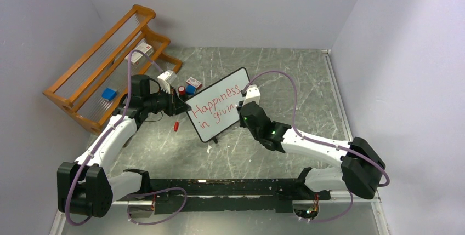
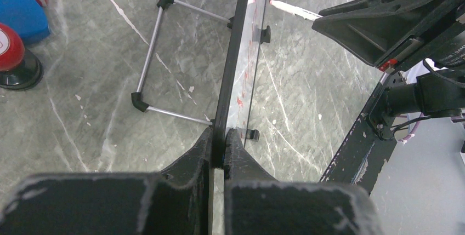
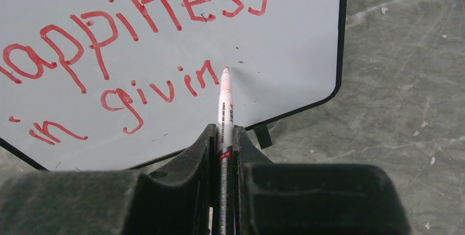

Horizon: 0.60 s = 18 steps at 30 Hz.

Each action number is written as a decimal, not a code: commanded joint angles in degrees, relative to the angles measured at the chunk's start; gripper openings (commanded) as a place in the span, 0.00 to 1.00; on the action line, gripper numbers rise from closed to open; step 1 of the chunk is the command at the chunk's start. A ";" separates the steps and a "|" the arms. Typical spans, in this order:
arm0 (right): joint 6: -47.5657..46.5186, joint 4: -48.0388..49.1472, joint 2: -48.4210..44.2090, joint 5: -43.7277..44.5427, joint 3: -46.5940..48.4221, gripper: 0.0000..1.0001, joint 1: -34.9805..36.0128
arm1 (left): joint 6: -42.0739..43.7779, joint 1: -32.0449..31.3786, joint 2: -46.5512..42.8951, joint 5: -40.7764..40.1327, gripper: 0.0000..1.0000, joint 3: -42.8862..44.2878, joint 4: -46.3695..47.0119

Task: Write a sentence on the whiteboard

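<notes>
Across the middle of the table (image 1: 296,76), the whiteboard (image 1: 220,128) is seen standing on its little black feet, propped from behind by a wire stand (image 2: 156,54), with its written face toward the right arm. And it is pinned firmly: the left end effector (image 2: 219,143) is clenched on the thin black frame at the board's left edge. One finger is set on each side, as shown edge-on from the left wrist.

Over on the other side, a red marker (image 3: 225,109) is gripped tight in the right end effector (image 3: 225,143), the barrel running straight out between the fingers. Its tip is held a little off the white surface just past the last stroke of the lower line.

The sentence (image 1: 216,97) is laid out in two slanted red lines. Only "Happiness" above and "in givin" below can be read; the final letter is not yet written. Bare white is left beside the tip, down toward the board's rounded corner.

On the table near the left end effector, a small red object (image 1: 176,126) is spotted lying apart from the board. Behind the board, a blue box (image 1: 190,89) and a dark red round item (image 1: 181,90) are set close together. At the far left, a wooden rack (image 1: 104,59) is placed near the wall.
</notes>
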 commanded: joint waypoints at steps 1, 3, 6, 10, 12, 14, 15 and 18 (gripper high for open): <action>-0.53 2.81 0.74 0.83 0.68 0.00 -0.56 | 3.78 0.12 1.91 -7.00 0.05 -1.23 -5.99; -0.55 3.03 1.10 0.92 0.85 0.00 -0.66 | 3.79 0.10 1.94 -6.95 0.05 -1.23 -5.97; -0.69 3.60 1.72 1.04 0.80 0.00 -0.85 | 3.83 0.10 1.94 -6.91 0.05 -1.23 -5.91; -0.66 4.12 2.11 1.09 0.74 0.00 -1.27 | 3.80 0.10 2.06 -6.91 0.05 -1.23 -5.97; -0.78 4.33 2.23 1.06 0.72 0.00 -1.44 | 3.82 0.10 2.12 -6.82 0.05 -1.23 -5.93; -0.93 4.36 2.64 0.87 0.99 0.00 -1.67 | 3.88 0.10 2.20 -6.73 0.05 -1.19 -5.97; -0.90 4.50 2.83 0.75 1.03 0.00 -1.74 | 3.87 0.10 2.22 -6.72 0.05 -1.15 -5.99; -1.13 4.80 3.61 0.35 1.40 0.00 -1.88 | 3.88 0.13 2.23 -6.64 0.05 -1.24 -5.91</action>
